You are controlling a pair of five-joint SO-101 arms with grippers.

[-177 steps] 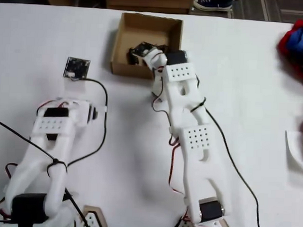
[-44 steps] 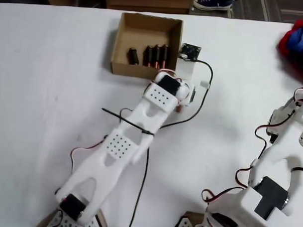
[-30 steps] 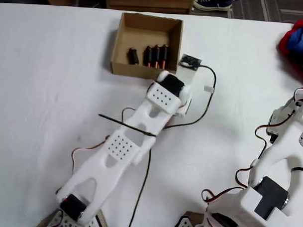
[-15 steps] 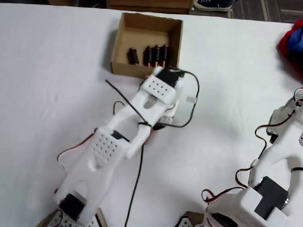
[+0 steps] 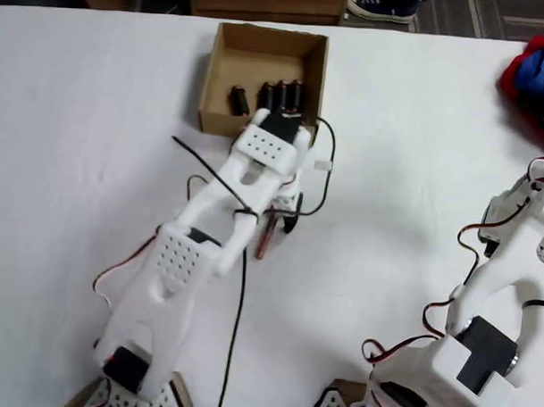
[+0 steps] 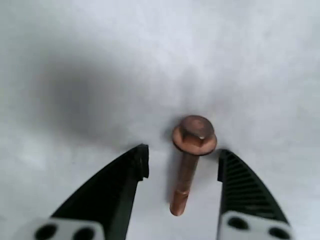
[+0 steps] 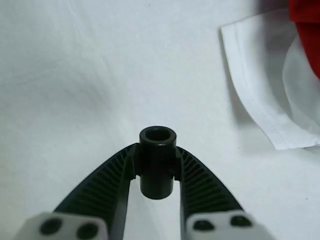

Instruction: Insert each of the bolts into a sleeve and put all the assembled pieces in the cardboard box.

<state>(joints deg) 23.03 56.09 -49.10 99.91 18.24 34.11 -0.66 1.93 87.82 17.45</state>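
Note:
A copper bolt (image 6: 192, 160) lies flat on the white table, head away from the wrist, between the open fingers of my left gripper (image 6: 183, 162); neither finger touches it. From above, the left arm (image 5: 256, 158) stretches to just in front of the cardboard box (image 5: 221, 77), with the bolt (image 5: 264, 242) beneath its wrist. Inside the box lie several assembled black-and-copper pieces (image 5: 280, 95). My right gripper (image 7: 157, 162) is shut on a black sleeve (image 7: 157, 170), held upright with its bore showing. The right arm (image 5: 506, 283) sits folded at the table's right side.
A white cloth (image 7: 265, 90) and a red fabric item (image 7: 305, 30) lie beyond the right gripper. Coloured fabric (image 5: 532, 65) sits at the table's far right edge. Black cable (image 5: 237, 318) trails from the left arm across the table.
Over the last second the left arm swung left along the box's front side, and its open gripper came down around the bolt. The right arm kept still.

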